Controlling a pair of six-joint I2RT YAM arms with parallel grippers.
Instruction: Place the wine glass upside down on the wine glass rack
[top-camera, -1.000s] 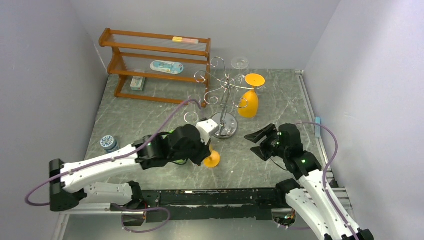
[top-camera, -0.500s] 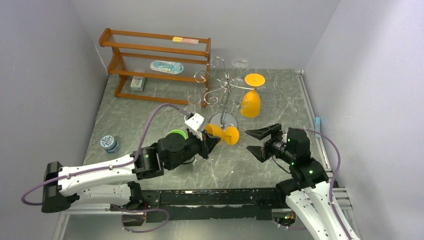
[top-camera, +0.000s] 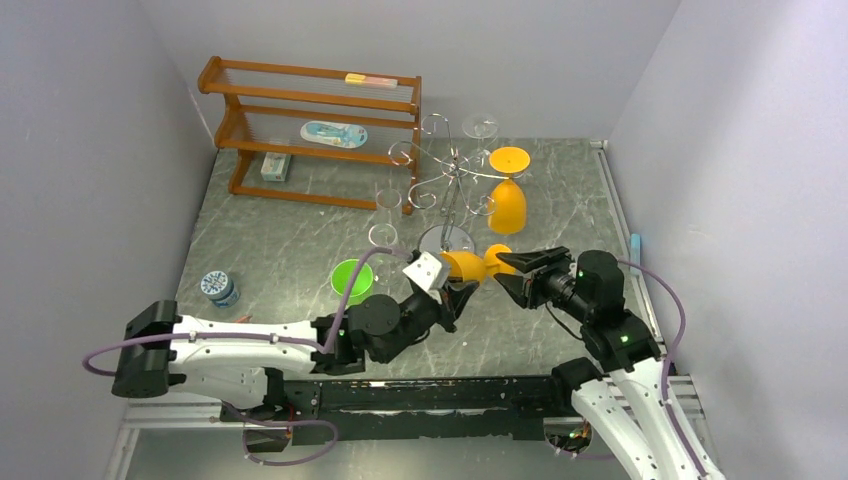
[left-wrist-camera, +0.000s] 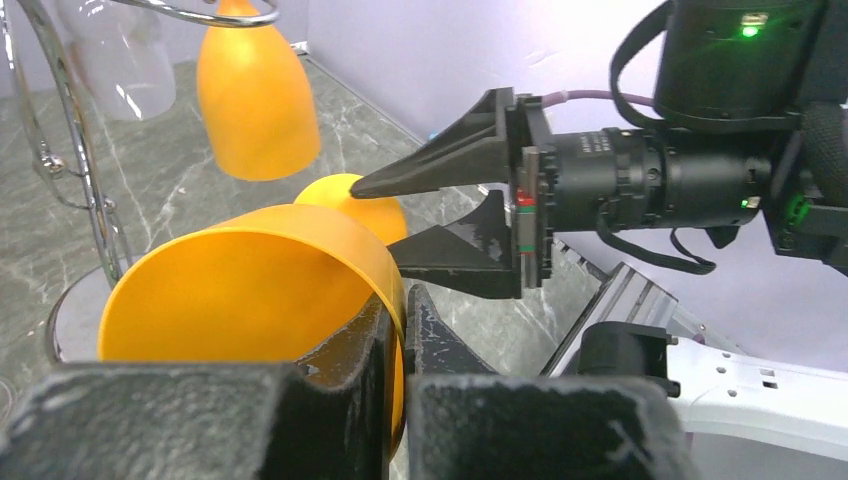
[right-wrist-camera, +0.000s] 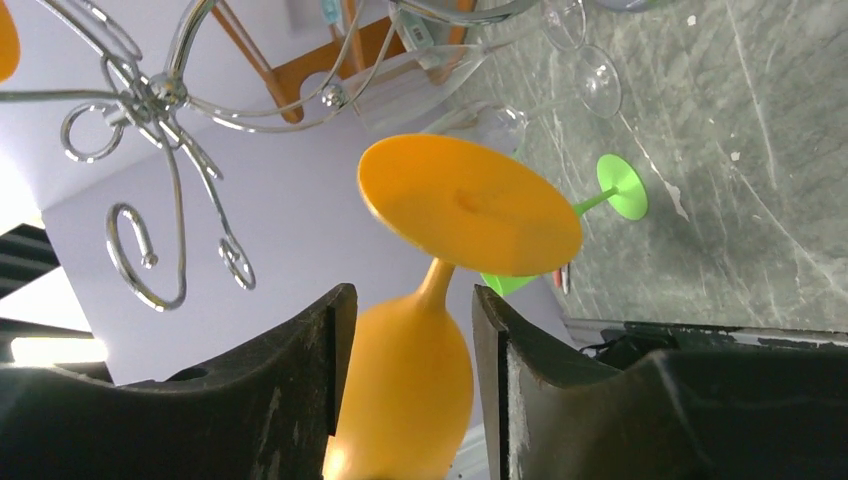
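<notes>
An orange wine glass (top-camera: 467, 266) lies sideways in the air, its foot (top-camera: 499, 257) pointing right. My left gripper (top-camera: 455, 290) is shut on the bowl's rim (left-wrist-camera: 398, 300), one finger inside the bowl and one outside. My right gripper (top-camera: 503, 270) is open, and its fingers straddle the glass (right-wrist-camera: 405, 390) near the stem without touching it; the foot (right-wrist-camera: 470, 205) lies beyond the fingertips. The chrome wine glass rack (top-camera: 447, 185) stands just behind, with its round base (top-camera: 440, 240) on the table. A second orange glass (top-camera: 505, 203) hangs upside down on the rack.
A clear glass (top-camera: 481, 127) hangs at the rack's back. A green glass (top-camera: 350, 280) and two clear glasses (top-camera: 384, 236) sit left of the rack's base. A brown wooden shelf (top-camera: 310, 130) stands at the back left, and a blue-lidded jar (top-camera: 216, 286) at the left edge.
My left arm has carried the orange glass up and to the right, turning it sideways. My right gripper has risen and partly closed, and its open fingers now straddle the glass.
</notes>
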